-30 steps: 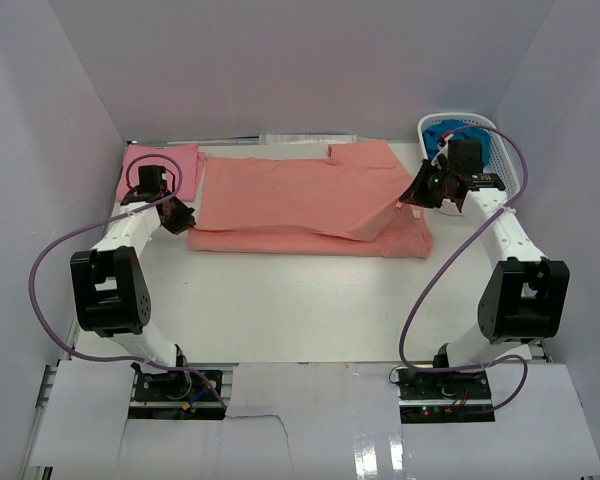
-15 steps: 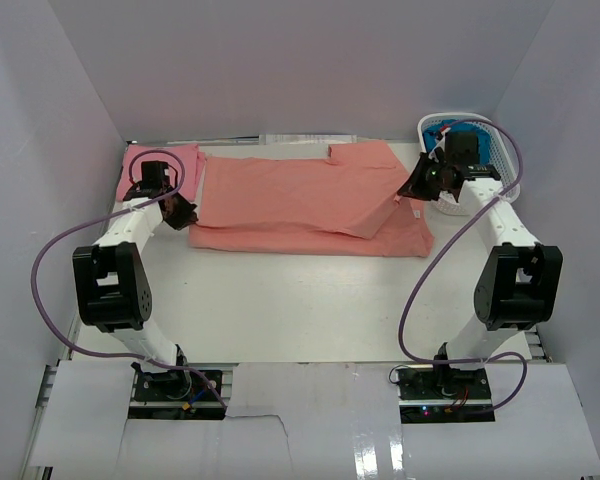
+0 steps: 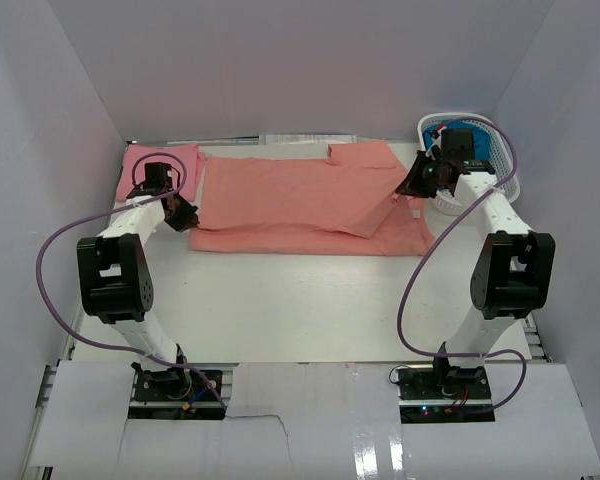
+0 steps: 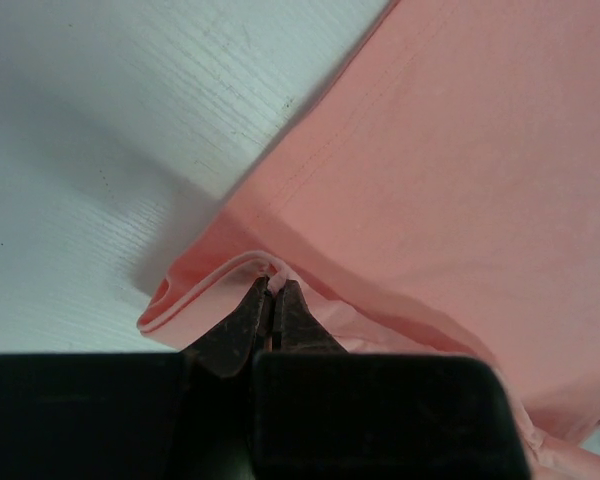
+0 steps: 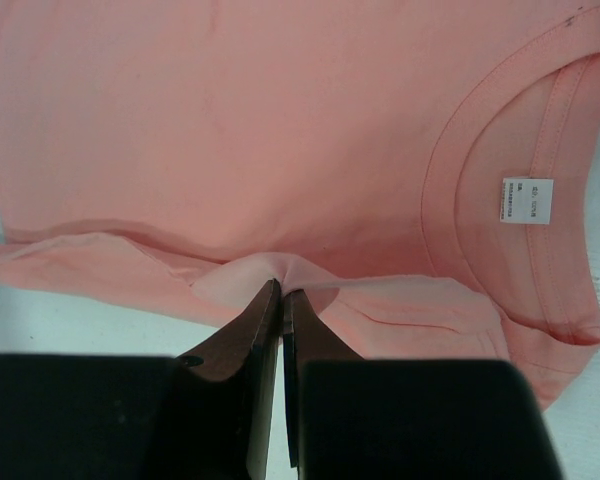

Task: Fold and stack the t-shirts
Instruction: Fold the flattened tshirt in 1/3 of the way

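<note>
White tabletop (image 3: 300,300), salmon shirt (image 5: 230,120) apparently between fingers (image 5: 242,340)

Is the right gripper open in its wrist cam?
No, the right gripper is shut, its fingertips pinching a raised fold of the salmon-orange t-shirt.

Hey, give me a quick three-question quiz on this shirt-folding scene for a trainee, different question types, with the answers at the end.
1. True or false: the left tool and the right tool are each shut on the salmon-orange t-shirt.
2. Seen from above, the pink t-shirt lies: A far left, B far right, C near centre.
3. Fill in: the white neck label shows in the ___ wrist view.
Key: 1 true; 2 A; 3 right.
</note>
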You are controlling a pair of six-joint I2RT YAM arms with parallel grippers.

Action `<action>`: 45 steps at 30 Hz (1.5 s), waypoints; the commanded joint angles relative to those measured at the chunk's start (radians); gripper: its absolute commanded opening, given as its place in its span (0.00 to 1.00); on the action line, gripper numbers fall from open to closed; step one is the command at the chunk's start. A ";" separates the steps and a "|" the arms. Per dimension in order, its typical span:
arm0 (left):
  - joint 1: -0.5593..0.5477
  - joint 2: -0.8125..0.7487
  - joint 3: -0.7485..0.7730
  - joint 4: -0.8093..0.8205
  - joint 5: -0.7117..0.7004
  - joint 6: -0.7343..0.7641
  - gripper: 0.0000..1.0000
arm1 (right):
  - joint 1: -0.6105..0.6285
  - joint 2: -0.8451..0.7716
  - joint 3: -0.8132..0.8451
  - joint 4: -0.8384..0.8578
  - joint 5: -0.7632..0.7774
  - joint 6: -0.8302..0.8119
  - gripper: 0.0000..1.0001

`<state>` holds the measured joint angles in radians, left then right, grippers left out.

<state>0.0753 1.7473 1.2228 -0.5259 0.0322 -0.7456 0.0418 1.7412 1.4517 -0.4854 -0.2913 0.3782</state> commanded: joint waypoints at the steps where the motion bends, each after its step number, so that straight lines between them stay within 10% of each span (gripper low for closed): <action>1: -0.002 -0.006 0.027 -0.002 -0.017 -0.014 0.00 | 0.003 0.007 0.053 0.045 -0.009 -0.007 0.08; 39: -0.002 0.054 0.070 -0.014 -0.058 0.005 0.00 | 0.004 0.170 0.183 0.070 -0.016 0.001 0.11; 45: 0.000 0.054 0.073 -0.025 -0.057 -0.001 0.48 | 0.003 0.218 0.242 0.108 -0.026 0.005 0.32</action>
<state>0.0753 1.8114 1.2617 -0.5426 -0.0086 -0.7464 0.0418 1.9450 1.6348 -0.4377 -0.3019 0.3851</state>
